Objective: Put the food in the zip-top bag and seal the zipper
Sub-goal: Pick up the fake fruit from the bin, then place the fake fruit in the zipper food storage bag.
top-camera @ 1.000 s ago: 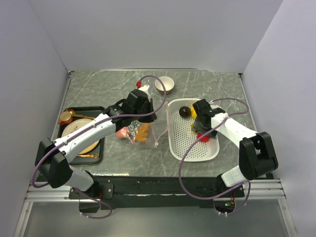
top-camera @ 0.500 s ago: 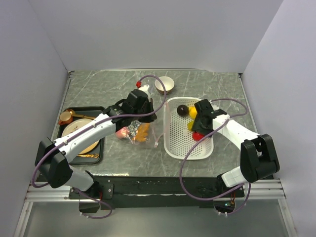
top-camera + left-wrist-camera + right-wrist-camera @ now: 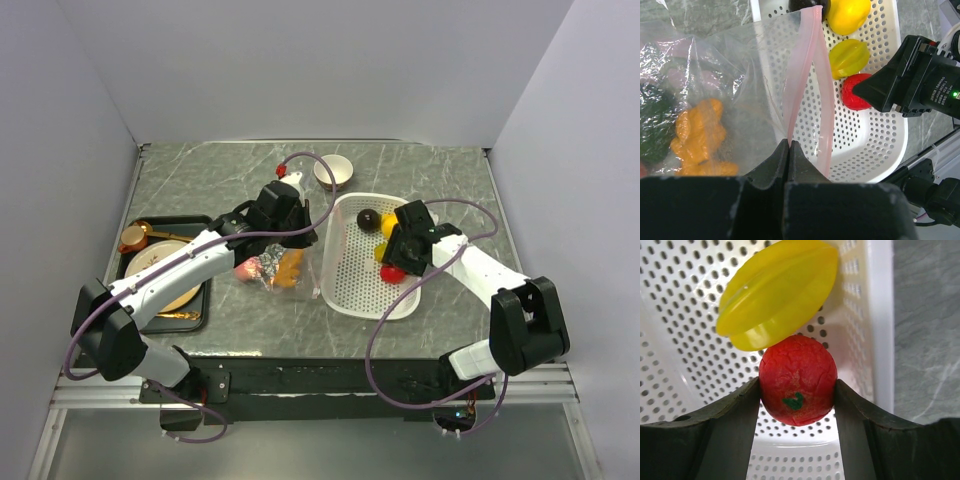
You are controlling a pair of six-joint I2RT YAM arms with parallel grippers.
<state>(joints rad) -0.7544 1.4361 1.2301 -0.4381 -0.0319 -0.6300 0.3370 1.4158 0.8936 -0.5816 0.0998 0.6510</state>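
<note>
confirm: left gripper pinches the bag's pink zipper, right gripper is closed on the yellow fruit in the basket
Wrong fruit: the right wrist view shows the right gripper closed on the red fruit in the basket; a yellow fruit lies loose beside it. The left gripper does pinch the bag's pink zipper.

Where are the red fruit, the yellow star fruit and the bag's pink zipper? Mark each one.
red fruit [image 3: 797, 380], right wrist view, centre of its front.
yellow star fruit [image 3: 777, 292], right wrist view, its middle ridge.
pink zipper [image 3: 810, 30], left wrist view, upper end where both strips meet.
</note>
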